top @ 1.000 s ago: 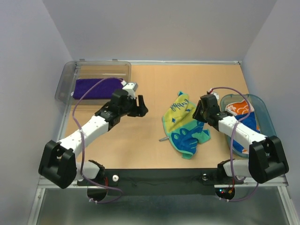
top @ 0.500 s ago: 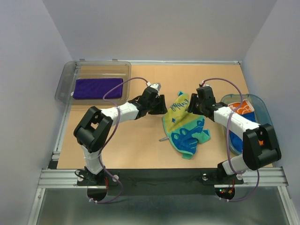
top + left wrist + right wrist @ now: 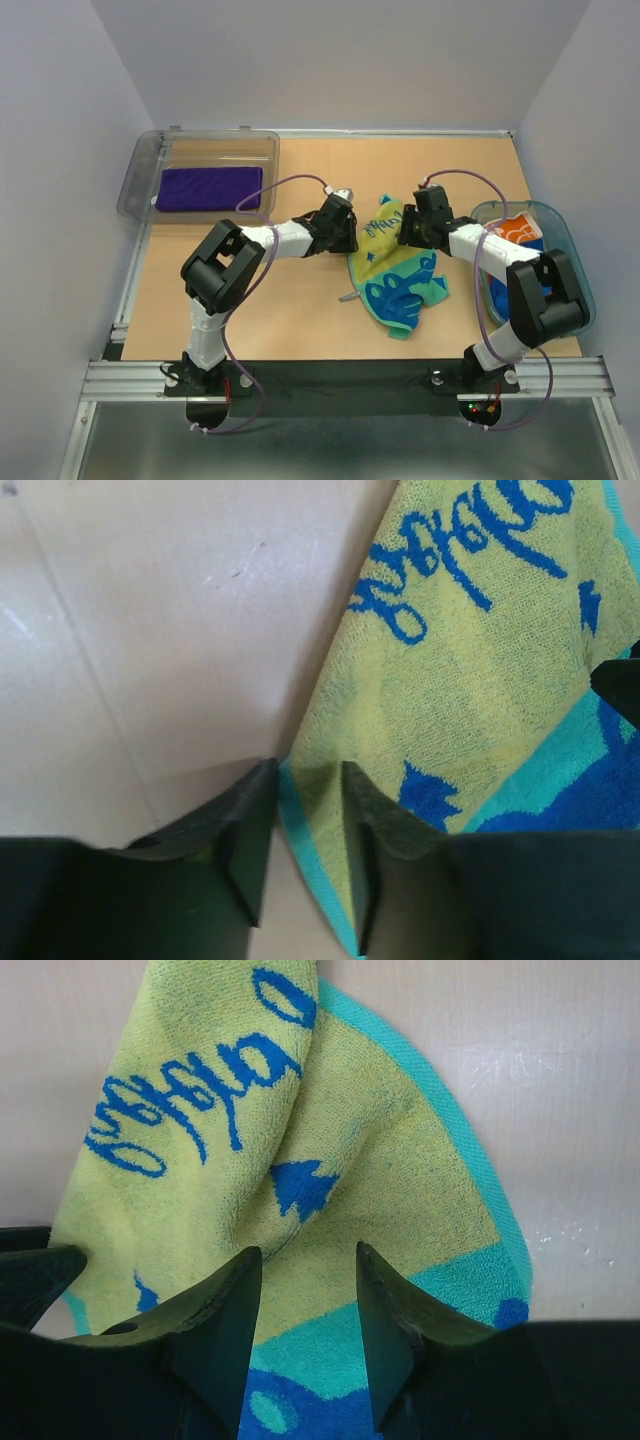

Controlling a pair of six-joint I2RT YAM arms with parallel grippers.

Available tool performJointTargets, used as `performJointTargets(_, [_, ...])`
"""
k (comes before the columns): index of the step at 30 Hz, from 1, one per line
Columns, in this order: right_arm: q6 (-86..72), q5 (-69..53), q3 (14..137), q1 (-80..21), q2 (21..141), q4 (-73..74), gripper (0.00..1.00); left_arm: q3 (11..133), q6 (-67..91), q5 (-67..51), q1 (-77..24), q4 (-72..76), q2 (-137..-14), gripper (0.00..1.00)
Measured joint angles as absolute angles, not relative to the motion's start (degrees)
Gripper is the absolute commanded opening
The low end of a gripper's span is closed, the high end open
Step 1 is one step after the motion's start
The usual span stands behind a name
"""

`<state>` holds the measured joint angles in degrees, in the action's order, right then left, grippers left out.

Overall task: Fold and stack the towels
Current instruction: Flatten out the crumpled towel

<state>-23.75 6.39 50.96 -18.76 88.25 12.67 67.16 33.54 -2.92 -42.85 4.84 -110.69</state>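
Pale wood-grain tabletop [image 3: 250,320] fills the overhead view, with grey walls around it. On it lies the crumpled yellow-green terry towel with blue lettering and a teal border [image 3: 395,270]. A flat purple towel [image 3: 208,188] lies in the clear grey plastic bin [image 3: 140,180] at the far left. An orange and blue towel with white print [image 3: 512,232] sits in the teal translucent oval basket [image 3: 565,250] at the right.

Only the wrist views show the loops of the pile and how the jaws stand. The left gripper [image 3: 305,770] straddles the towel's [image 3: 480,680] teal-edged side, jaws apart and not clamped. The right gripper [image 3: 308,1255] hangs over the towel's [image 3: 330,1160] bunched far end — jaws parted, grasping nothing. From above, the left gripper [image 3: 345,232] and right gripper [image 3: 407,232] flank the towel's far end.
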Motion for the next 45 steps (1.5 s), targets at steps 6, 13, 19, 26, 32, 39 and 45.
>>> performJointTargets(6, [-24.05, 6.13, 50.83, -18.76, 88.42, 11.53, 0.49, 69.49, 33.67, -2.76, -44.21, 5.13, -113.23, 0.00])
performJointTargets(13, [-26.59, 6.33, 46.37, -18.65, 87.79, 8.84, 0.48, 79.81, 27.44, 10.31, -44.88, -10.39, -113.23, 0.00])
performJointTargets(19, [-29.98, 9.39, 41.08, -17.67, 80.55, 8.43, 0.48, 92.27, 22.72, 24.88, -46.96, -22.31, -109.60, 0.00])
performJointTargets(26, [-32.84, 17.06, 36.67, -16.01, 67.75, 6.74, 0.48, 92.49, 22.63, 25.34, -62.04, -25.10, -110.52, 0.30])
performJointTargets(32, [-33.28, 20.53, 33.76, -15.31, 62.43, 5.98, 0.48, 84.53, 24.18, 19.57, -71.72, -23.31, -109.75, 0.61])
performJointTargets(39, [-31.51, 17.69, 33.67, -15.27, 63.57, 5.87, 0.49, 68.10, 29.39, 13.72, -62.52, -13.54, -93.56, 0.63])
performJointTargets(45, [-25.63, 8.34, 34.87, -15.05, 66.96, 5.93, 0.49, 57.47, 36.10, 4.99, -51.27, 0.19, -88.51, 0.63])
